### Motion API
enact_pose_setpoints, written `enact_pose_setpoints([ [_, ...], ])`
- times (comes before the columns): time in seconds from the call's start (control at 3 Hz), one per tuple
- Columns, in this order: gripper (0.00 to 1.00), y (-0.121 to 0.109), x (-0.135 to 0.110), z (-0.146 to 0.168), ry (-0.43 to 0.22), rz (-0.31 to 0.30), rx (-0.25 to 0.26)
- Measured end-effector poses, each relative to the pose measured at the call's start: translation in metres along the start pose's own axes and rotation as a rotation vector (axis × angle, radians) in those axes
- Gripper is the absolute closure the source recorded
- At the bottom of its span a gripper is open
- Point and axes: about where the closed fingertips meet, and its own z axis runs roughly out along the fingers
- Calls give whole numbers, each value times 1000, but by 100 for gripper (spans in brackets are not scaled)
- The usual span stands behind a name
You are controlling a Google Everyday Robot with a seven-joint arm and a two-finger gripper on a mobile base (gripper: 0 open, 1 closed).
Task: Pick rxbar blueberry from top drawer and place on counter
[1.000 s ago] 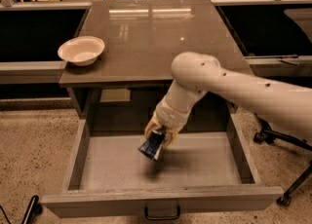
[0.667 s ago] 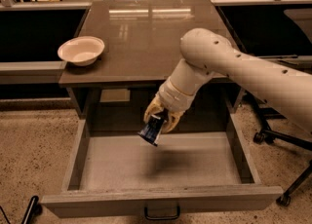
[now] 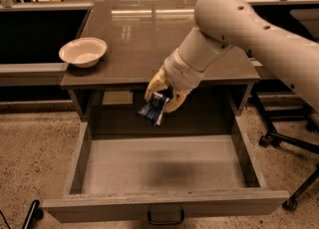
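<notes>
My gripper [image 3: 163, 93] is shut on the rxbar blueberry [image 3: 153, 108], a small dark blue wrapper with white print that hangs below the fingers. It is held in the air above the back of the open top drawer [image 3: 164, 166], just in front of the counter's front edge. The counter [image 3: 149, 39] is a glossy grey-brown tabletop behind and above the drawer. The drawer floor is bare, and its dark pull handle [image 3: 165, 219] shows at the bottom.
A white bowl [image 3: 82, 51] sits on the counter's left side. My arm [image 3: 259, 29] comes in from the upper right across the counter's right part. Dark side ledges flank the counter. Chair legs with wheels [image 3: 279, 138] stand to the right of the drawer.
My gripper has risen with the rxbar blueberry from low inside the drawer to the level of the counter's front edge, moving back toward the counter.
</notes>
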Motion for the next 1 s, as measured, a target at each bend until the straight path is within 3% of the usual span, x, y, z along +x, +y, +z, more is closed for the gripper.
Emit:
enact_pose_setpoints([
  [0.33, 100, -22, 28, -32, 120, 140, 37],
  [0.67, 100, -23, 67, -31, 185, 321, 23],
  [1.0, 100, -16, 111, -36, 228, 541, 50],
])
